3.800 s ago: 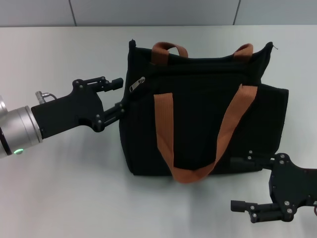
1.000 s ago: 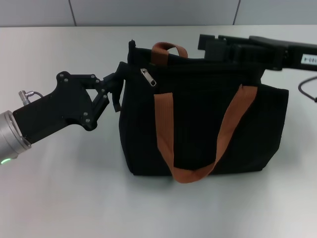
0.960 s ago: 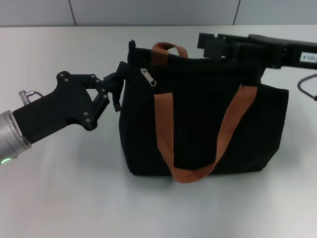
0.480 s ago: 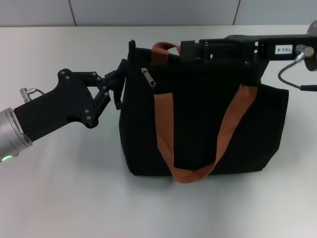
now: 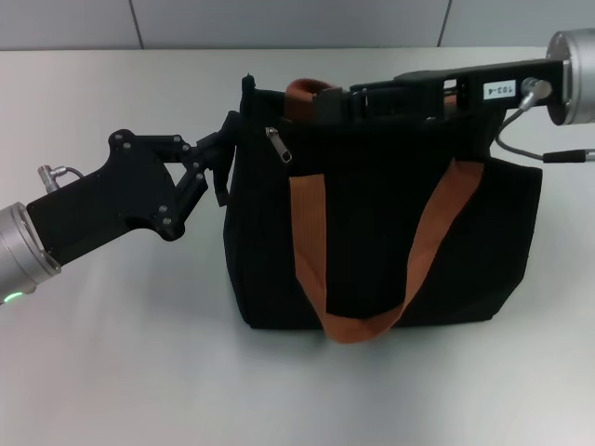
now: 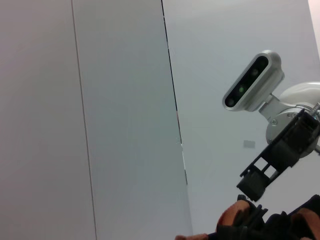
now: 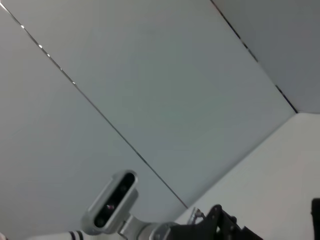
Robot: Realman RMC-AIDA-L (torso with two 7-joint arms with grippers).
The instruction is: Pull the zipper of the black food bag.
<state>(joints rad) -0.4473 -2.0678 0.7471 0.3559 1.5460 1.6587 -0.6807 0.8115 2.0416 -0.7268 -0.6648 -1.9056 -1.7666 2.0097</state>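
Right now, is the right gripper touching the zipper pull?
Apart. In the head view, the right gripper sits by the rear handle along the black food bag's top edge, with bare fabric between it and the zipper.

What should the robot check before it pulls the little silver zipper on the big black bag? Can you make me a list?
1. Zipper in sight: ok. The silver tab lies on the zip line near the bag's left top corner.
2. Black food bag held steady: ok. The left gripper is clamped on the bag's left top corner.
3. Right gripper at the tab: not ok. It reaches in over the bag's top edge, but its tip is short of the tab.
4. Right gripper's fingers ready to pinch: cannot tell.
5. Orange-brown strap clear of the tab: ok. The front strap starts just below it, not over it.
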